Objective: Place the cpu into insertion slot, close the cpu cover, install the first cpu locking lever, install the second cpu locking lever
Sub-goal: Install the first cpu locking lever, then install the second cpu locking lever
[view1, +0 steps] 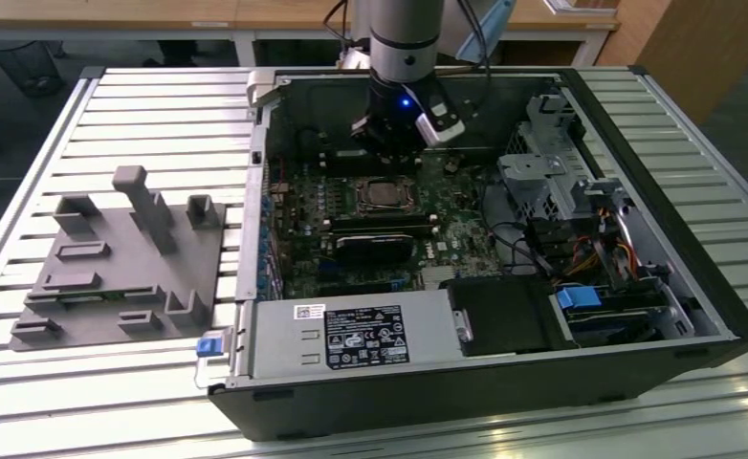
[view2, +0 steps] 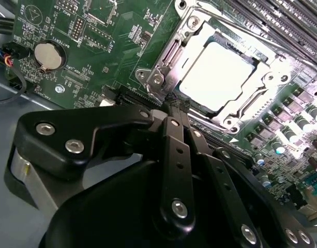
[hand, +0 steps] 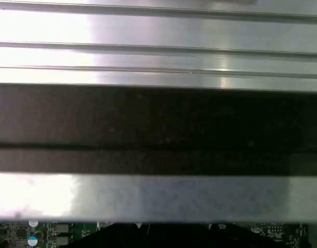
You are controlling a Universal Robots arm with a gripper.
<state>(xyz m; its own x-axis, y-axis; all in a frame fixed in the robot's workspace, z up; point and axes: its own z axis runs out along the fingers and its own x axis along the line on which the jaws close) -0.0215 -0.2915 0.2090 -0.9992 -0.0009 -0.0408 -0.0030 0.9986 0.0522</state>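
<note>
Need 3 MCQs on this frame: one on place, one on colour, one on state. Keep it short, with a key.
1. Where is the gripper in the exterior view?
A. Over the grey fixture
B. Inside the open computer case, just behind the insertion slot
C. Over the power supply

2. What colour is the fixture on the slatted table?
A. Grey
B. Blue
C. Orange

3. What state is the insertion slot in, by the second wrist view?
A. Empty, cover up
B. Hidden under a heatsink
C. The cpu seated, metal cover frame down around it

Key: 1 B, the arm reaches down into the computer case above the slot. 2 A, the moulded block is plain grey. 3 C, the silver top shows through the frame's window.
</note>
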